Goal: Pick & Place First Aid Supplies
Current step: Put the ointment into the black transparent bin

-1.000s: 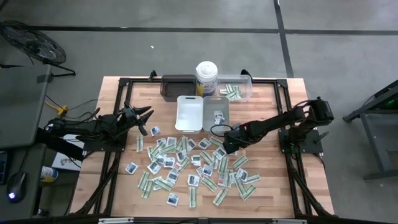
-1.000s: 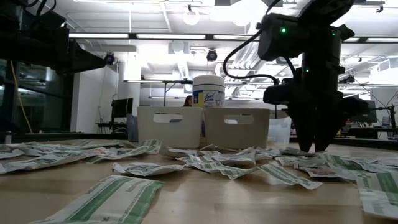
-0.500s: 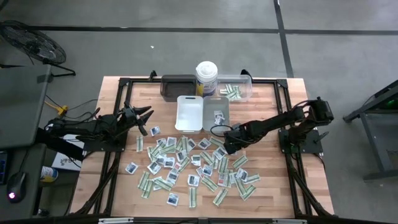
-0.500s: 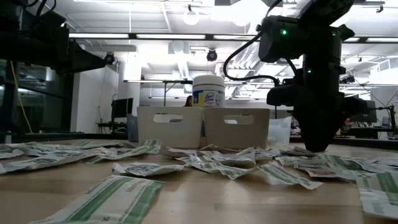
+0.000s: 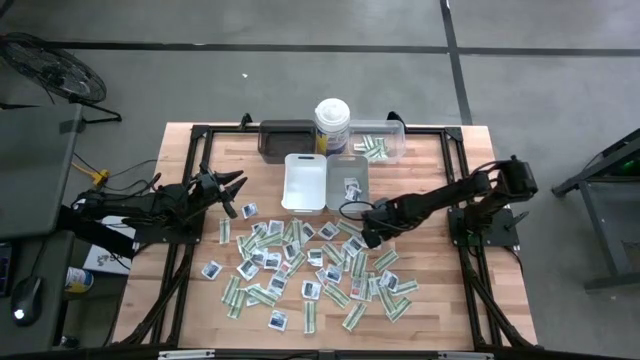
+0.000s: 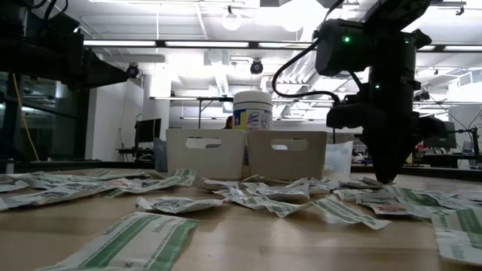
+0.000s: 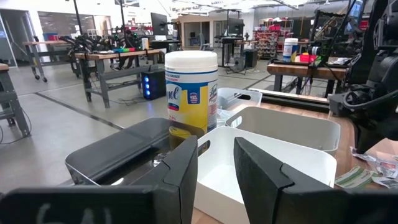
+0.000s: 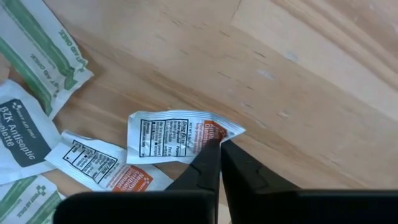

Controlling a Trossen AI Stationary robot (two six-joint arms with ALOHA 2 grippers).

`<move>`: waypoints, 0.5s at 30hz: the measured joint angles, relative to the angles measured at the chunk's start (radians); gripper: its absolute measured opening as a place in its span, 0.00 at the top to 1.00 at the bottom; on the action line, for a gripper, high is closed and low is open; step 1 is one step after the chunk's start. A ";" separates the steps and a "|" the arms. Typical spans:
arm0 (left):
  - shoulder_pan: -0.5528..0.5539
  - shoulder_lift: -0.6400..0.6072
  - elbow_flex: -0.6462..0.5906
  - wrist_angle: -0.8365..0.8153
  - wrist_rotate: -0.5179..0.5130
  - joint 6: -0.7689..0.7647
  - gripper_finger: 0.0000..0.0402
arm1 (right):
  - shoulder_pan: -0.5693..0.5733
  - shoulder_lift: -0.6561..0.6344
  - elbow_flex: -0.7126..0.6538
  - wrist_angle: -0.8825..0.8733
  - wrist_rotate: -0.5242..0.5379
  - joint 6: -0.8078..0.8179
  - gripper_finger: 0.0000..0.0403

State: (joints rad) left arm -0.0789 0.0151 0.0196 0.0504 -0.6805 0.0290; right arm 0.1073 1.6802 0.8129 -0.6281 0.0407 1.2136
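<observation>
When viewed from above: wooden table (image 5: 440,180) across the centre of the frame, framed by dark rails.

Left arm (image 5: 140,205) at mid-left of that frame, reaching right along the table's left edge. At its end, left gripper (image 5: 228,190), above bare wood, left of the trays and upper left of the packets. Fingers (image 7: 186,171) spread apart in the left wrist view, nothing between them.

Right arm (image 5: 450,195) at mid-right of the high view, stretched leftward. At its end, right gripper (image 5: 368,232), down at the upper right fringe of the packet scatter, just below the grey tray. Near the right of the low view, tips lowered to the tabletop among the packets.

Four trays at upper centre of the high view: dark tray (image 5: 285,140) and clear tray (image 5: 392,145) in the upper row, white tray (image 5: 305,182) and grey tray (image 5: 349,172) side by side, touching, just below. Green-and-white strips inside the clear tray; two small sachets inside the grey tray.

White canister (image 5: 332,123) upright between the dark and clear trays, yellow-and-blue label plain in the left wrist view.

First aid supplies (image 5: 300,265) strewn flat across lower centre of the high view, dozens of white sachets and green-and-white strips, many overlapping.

Smallest, at centre of the right wrist view: white sachet (image 8: 168,135) with black print and an orange patch, lying on the wood, its orange end pinched between the right gripper's pressed-together tips.
</observation>
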 joint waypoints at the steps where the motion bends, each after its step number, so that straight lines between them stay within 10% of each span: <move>1: 0.000 0.000 0.000 0.000 0.000 0.000 0.75 | 0.000 -0.011 -0.004 0.002 0.007 0.013 0.99; 15: 0.000 0.000 0.000 0.000 0.000 0.000 0.75 | 0.037 -0.229 -0.006 -0.024 0.126 0.014 1.00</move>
State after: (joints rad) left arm -0.0788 0.0151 0.0193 0.0502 -0.6807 0.0292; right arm 0.1438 1.4512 0.8066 -0.6522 0.1670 1.2271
